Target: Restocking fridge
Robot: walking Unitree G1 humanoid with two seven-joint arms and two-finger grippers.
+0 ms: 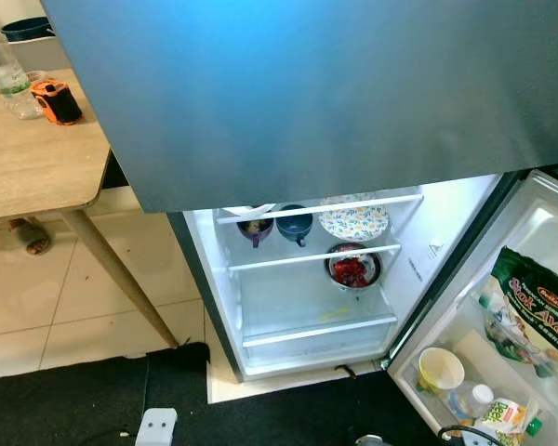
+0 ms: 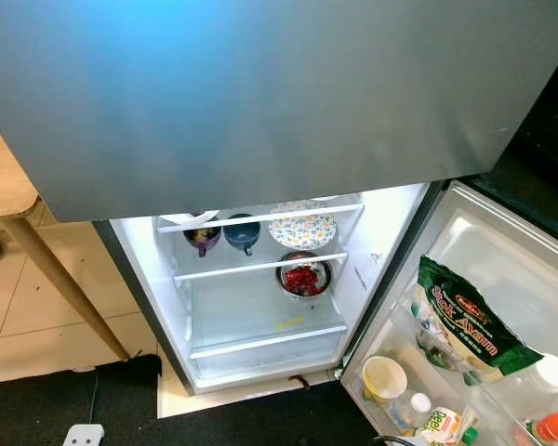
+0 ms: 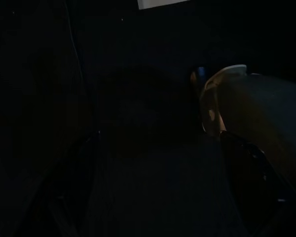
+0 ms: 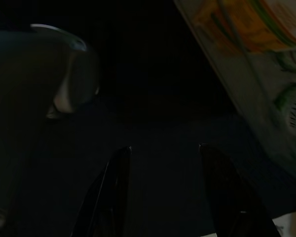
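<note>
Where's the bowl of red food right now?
In the eye views, the bowl sits on the fridge's bottom shelf, right side, just below the floral plate.

At frame centre, the fridge (image 1: 307, 279) is standing open. Bowls (image 1: 274, 226) and a patterned plate (image 1: 353, 223) are crowding its top shelf, and a red-filled bowl (image 1: 352, 268) is occupying the bottom shelf's right side. A wooden table (image 1: 37, 158) is blocking the upper left.

Right gripper (image 4: 163, 192) hangs with fingers apart; left arm idle.
</note>
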